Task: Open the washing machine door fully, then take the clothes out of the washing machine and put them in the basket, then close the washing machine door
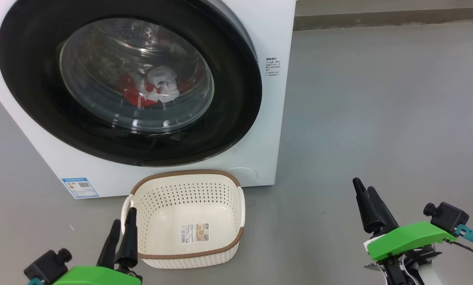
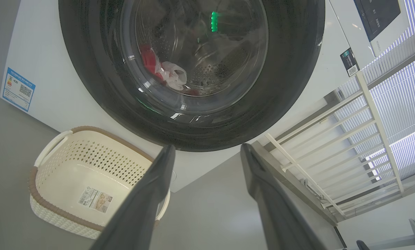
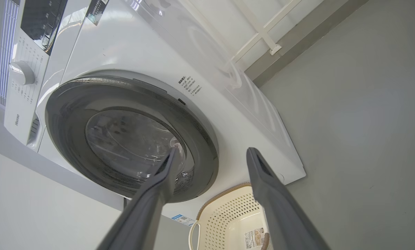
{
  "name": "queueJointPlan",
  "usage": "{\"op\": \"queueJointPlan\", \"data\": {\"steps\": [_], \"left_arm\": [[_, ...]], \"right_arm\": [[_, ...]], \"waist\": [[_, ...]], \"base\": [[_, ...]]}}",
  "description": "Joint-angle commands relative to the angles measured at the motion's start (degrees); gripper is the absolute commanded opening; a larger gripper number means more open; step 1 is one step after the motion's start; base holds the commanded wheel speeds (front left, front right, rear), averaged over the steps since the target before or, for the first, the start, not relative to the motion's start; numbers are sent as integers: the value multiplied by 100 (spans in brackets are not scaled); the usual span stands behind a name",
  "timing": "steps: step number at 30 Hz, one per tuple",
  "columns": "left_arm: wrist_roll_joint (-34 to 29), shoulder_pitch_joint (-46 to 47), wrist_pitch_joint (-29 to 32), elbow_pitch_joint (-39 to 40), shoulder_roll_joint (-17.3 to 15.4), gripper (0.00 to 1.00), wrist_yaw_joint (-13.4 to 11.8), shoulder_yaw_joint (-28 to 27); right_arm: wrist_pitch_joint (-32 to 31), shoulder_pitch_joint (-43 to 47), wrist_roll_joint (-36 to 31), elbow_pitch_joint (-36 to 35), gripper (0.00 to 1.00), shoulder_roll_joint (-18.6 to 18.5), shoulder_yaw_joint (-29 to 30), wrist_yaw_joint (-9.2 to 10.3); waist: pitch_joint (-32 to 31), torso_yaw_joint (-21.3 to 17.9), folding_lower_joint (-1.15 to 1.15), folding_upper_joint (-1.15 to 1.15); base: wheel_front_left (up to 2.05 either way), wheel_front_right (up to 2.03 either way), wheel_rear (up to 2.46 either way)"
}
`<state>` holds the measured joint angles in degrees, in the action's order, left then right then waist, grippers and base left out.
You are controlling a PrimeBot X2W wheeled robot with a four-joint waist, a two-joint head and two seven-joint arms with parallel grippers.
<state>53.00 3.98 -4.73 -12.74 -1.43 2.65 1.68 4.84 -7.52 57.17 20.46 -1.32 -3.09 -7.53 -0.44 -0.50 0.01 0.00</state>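
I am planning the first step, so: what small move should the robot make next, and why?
Probably bring the right gripper to the right rim of the washing machine door to pull it. The door looks shut, the clothes lie behind its glass, the basket holds no clothes, and this gripper is open.

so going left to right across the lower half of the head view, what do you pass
blue label on the washing machine → left claw → basket → right claw
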Motion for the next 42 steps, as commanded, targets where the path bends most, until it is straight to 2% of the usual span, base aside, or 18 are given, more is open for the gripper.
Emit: {"op": "queueJointPlan", "data": {"steps": [1,18,30,34,42], "left_arm": [[-200,291,-82,195,-93,100,-52,-86],[-1417,425,-371,219,-102,100,-424,-50],[-2201,514,-557,464,-126,100,-456,-38],[-2420,543,-625,548,-129,100,-360,-10],[-2951,588,-761,663,-133,100,-451,-42]], "right_arm": [[78,-338,-205,-173,100,-58,-121,2],[365,-524,-1285,-216,100,-88,-364,3],[549,-695,-1960,-139,100,-107,-555,3],[617,-761,-2180,-125,100,-114,-624,3],[752,-881,-2585,-59,100,-128,-698,4]], "waist": [[-2,-3,0,0],[-5,-37,0,0],[9,-69,0,0],[17,-82,0,0],[22,-111,0,0]], "base": [[0,0,0],[0,0,0],[0,0,0],[0,0,0],[0,0,0]]}}
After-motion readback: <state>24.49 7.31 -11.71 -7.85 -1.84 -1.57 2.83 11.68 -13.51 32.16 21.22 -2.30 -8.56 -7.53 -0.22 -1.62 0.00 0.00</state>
